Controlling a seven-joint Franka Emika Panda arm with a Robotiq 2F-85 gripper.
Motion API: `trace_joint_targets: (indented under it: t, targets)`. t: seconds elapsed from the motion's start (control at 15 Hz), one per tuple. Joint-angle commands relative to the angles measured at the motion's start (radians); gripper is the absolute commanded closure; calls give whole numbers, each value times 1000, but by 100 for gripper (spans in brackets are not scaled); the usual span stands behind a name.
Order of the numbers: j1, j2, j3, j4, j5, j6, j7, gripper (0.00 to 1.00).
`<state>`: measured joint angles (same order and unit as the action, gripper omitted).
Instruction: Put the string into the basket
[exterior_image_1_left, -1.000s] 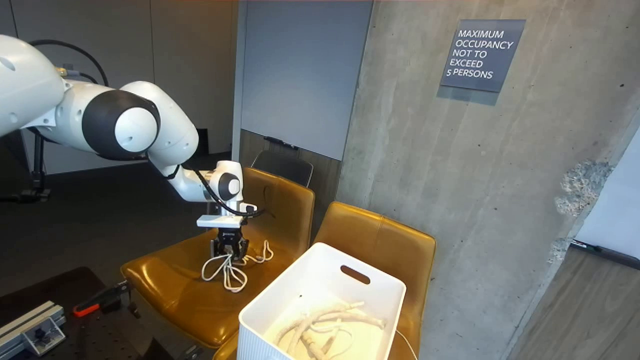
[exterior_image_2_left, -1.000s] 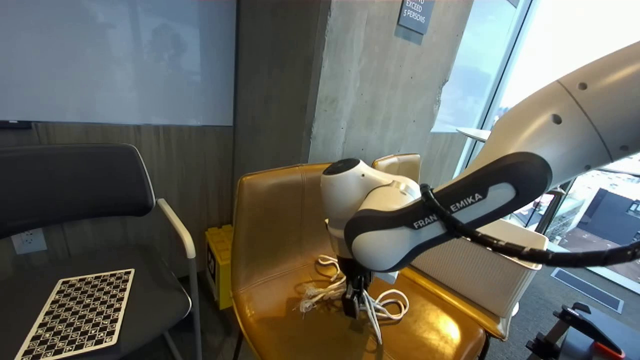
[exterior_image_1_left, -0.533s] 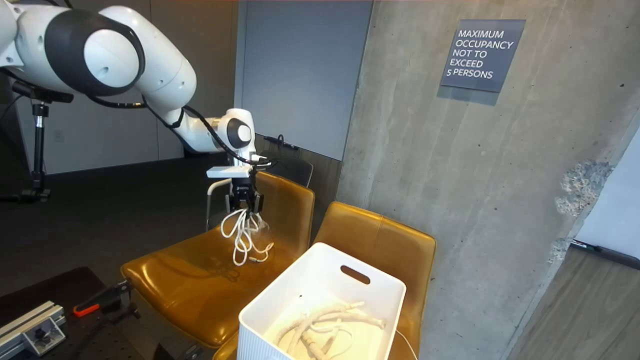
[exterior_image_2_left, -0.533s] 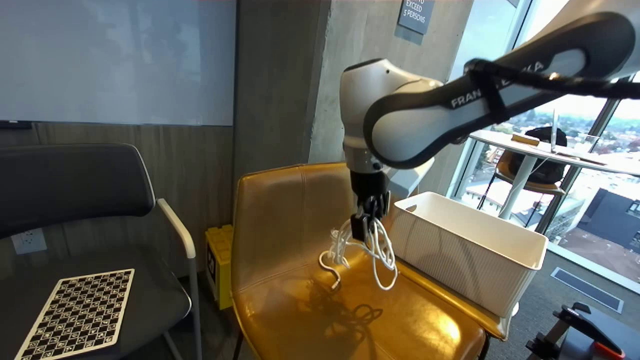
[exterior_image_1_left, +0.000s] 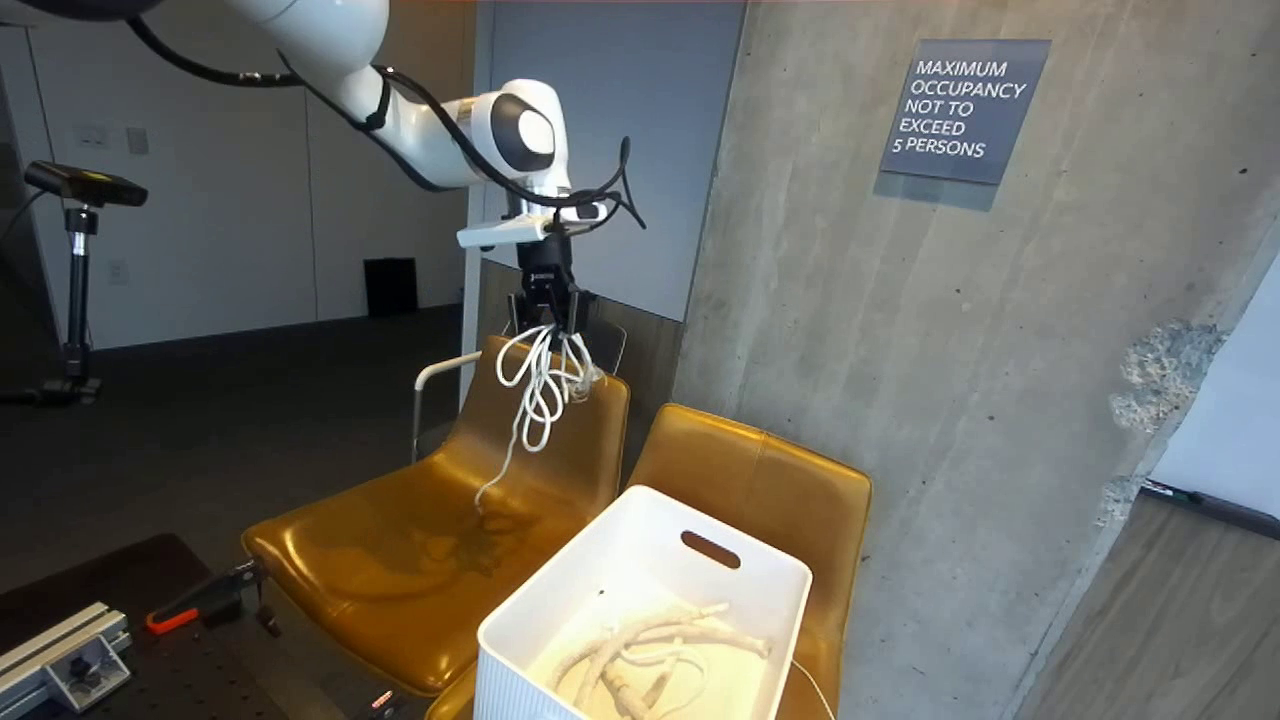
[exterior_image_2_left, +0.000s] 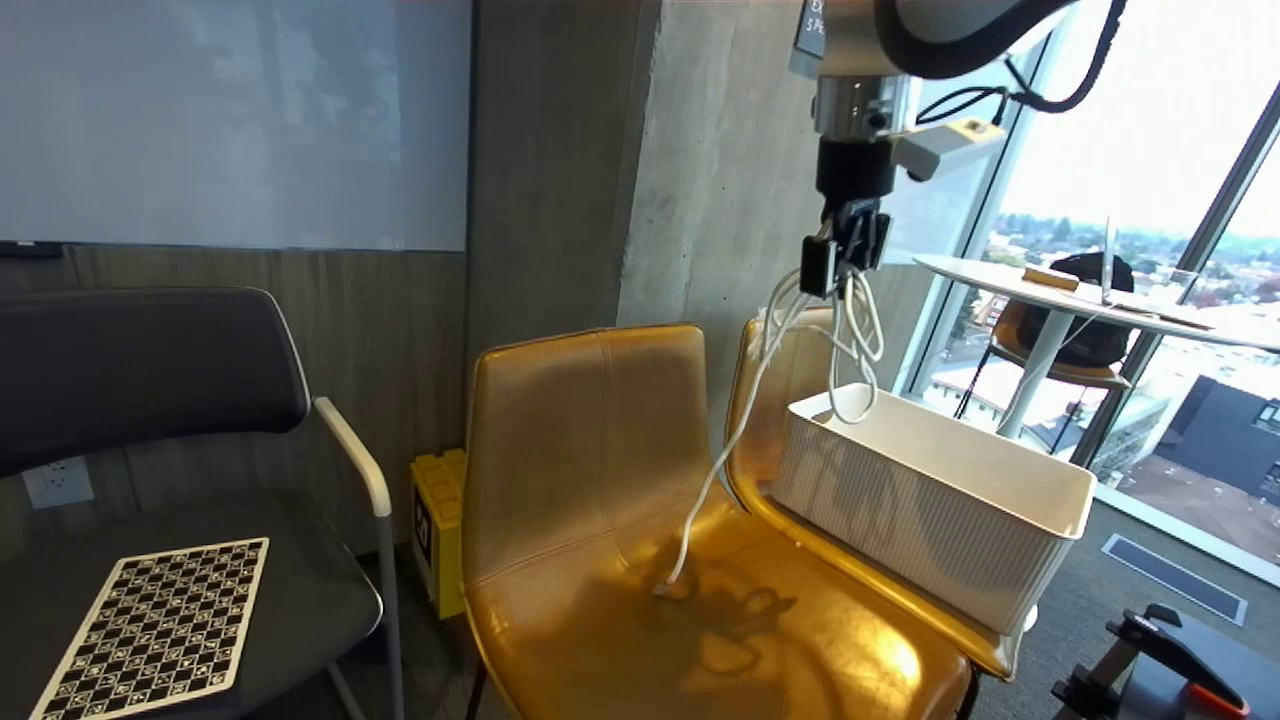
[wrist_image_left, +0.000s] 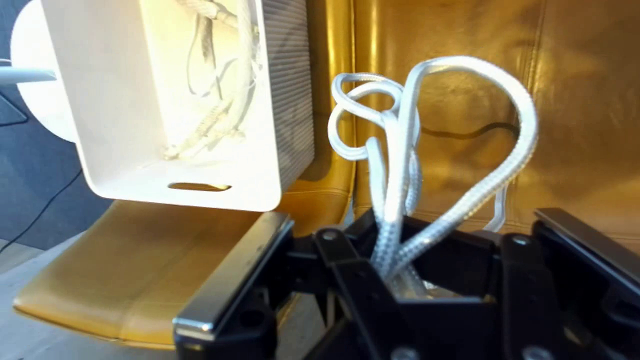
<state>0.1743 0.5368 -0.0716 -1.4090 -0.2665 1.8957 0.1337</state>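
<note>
My hand is gripping the string, fingers pointing down; the pinch itself is hidden from me. White loops hang above a tan chair, one tail reaching down to the seat, touch uncertain. String is outside the basket, which I see standing upright on a neighbouring tan chair, with pale rope-like pieces inside. Both chairs stand beyond the desk; a clamp sits at its edge nearest them.
</note>
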Motion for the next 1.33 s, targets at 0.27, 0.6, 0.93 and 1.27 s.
trace_joint_targets:
  t: [0.27, 0.6, 0.93, 1.27]
  targets:
    - [-208, -262, -49, -119, 38, -51, -31, 100]
    - [-369, -337, -119, -86, 95, -71, -161, 100]
    - [-423, -414, -142, -220, 93, -27, -258, 100]
    - [-378, -480, -107, -497, 88, 24, -269, 100]
